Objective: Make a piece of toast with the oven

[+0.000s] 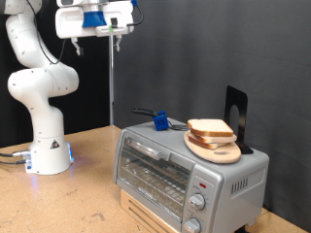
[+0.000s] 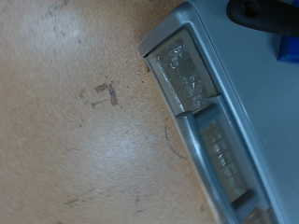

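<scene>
**Two slices waiting, arm high above the worktop**

Two pieces of toast sit on a round wooden board on top of the oven, over toward the exterior view's right, and nobody has touched them yet, by the look of it. The oven door is shut, wire rack showing through the glass, knobs in a column at its right-hand end.

Up at the exterior view's top, the hand hangs well above everything, well apart from the bread and off to the left of the oven. Nothing shows between its fingers. They stand wide apart, though the wrist view shows no fingertips at all.

That wrist view looks straight down on bare worktop and a corner of the oven, with the door handle catching the light. A blue object lies on the oven top beside the board, and a dark stand rises behind it.

My read: this is the very opening, the approach. With the door closed and the slices outside, the job calls for the door to come down first, so a careful descent onto that handle.
</scene>
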Tool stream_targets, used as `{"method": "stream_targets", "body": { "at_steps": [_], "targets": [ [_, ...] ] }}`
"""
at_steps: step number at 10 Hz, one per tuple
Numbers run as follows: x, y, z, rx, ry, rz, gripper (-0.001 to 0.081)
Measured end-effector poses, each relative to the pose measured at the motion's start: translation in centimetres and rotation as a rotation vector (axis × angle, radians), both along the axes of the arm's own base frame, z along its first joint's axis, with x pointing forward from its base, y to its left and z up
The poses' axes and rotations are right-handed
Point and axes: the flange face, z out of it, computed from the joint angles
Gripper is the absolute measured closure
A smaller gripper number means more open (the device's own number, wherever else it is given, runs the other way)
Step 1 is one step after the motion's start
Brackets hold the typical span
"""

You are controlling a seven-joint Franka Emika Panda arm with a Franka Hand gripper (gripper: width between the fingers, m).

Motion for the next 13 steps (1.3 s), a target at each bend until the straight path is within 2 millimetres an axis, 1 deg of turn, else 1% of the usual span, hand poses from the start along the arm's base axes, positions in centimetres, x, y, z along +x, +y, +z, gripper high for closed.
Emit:
{"method": "stream_targets", "body": {
  "at_steps": [1, 2, 4, 5, 6, 7, 8, 9, 12, 13],
  "targets": [
    [1.5, 0.1, -0.3, -0.001, 0.006, 0.099, -0.0002],
    [1.4, 0.1, -0.3, 0.002, 0.008, 0.054, -0.0002],
    [1.1, 0.6, -0.3, 0.056, -0.052, 0.157, -0.0002],
    [1.4, 0.6, -0.7, 0.061, -0.080, 0.206, -0.0002],
    [2.3, 0.7, -1.5, 0.063, -0.077, 0.272, -0.0002],
    [3.6, 0.6, -2.3, 0.058, -0.077, 0.316, -0.0002],
    [5.1, 0.3, -3.1, 0.025, -0.087, 0.295, -0.0002],
    [6.2, 0.5, -3.4, -0.006, -0.093, 0.270, -0.0002],
    [6.0, 0.4, -3.9, 0.068, -0.101, 0.319, -0.0002],
    [6.4, 0.4, -4.4, 0.084, -0.109, 0.307, -0.0002]
  ]
}}
